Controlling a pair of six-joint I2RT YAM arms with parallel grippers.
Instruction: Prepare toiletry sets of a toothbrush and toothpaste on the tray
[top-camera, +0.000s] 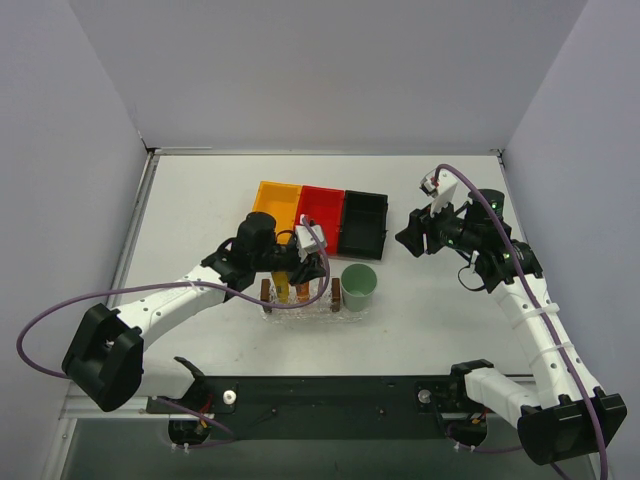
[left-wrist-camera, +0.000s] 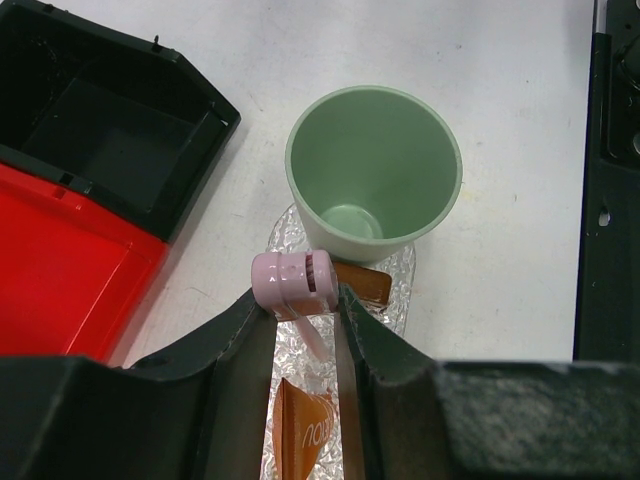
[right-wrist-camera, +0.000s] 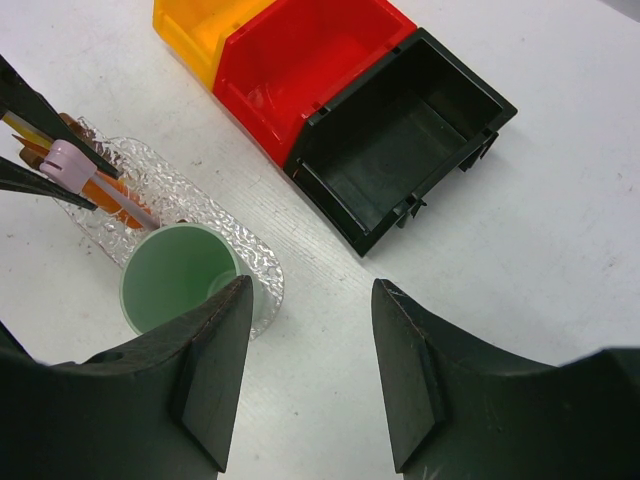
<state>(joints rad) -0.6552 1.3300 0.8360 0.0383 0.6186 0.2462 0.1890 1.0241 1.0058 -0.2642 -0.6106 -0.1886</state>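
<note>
tray (right-wrist-camera: 190, 185) is clear plastic, bumpy and glittery. green cup (left-wrist-camera: 375, 165) looks like matt smooth plastic. red bin (right-wrist-camera: 300, 60) and black bin (right-wrist-camera: 400, 140) are shiny hard plastic, the red glossier. toothbrush (left-wrist-camera: 293, 283) head is smooth pink plastic, slight sheen. orange toothpaste tube (left-wrist-camera: 300, 425) has a glossy skin. table (left-wrist-camera: 480, 60) is matt white, a bit scuffed.
</note>
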